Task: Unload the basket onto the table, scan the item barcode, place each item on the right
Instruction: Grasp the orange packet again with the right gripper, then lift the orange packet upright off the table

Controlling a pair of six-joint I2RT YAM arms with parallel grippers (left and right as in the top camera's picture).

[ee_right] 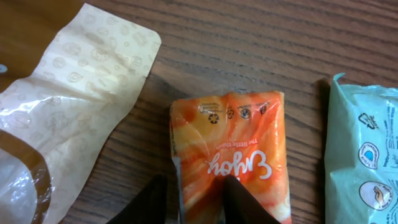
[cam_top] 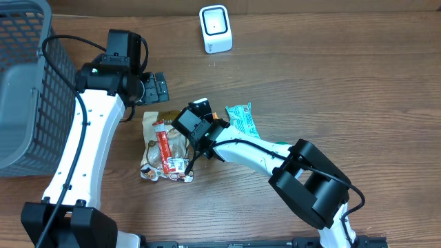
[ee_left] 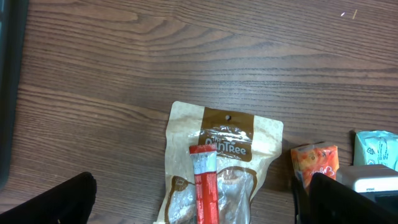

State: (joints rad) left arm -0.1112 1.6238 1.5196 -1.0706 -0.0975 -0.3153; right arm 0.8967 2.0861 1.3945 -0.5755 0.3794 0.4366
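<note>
An orange packet [ee_right: 239,149] printed "Enjoy" lies flat on the wooden table, just a sliver of it [cam_top: 216,115] showing from overhead under my right wrist. My right gripper [ee_right: 196,186] is partly open at the packet's left edge, one finger on the table side and the other pressing into the wrapper. The white barcode scanner [cam_top: 216,29] stands at the back of the table, well away from the packet. My left gripper [cam_top: 155,88] hovers open above the top of a brown pouch [ee_left: 227,134], holding nothing.
A red stick pack [ee_left: 204,186] lies on the brown pouch. A teal packet [ee_right: 367,155] sits right beside the orange one. Small pictures are printed at the pouch's lower end. A grey mesh basket [cam_top: 27,89] fills the left edge.
</note>
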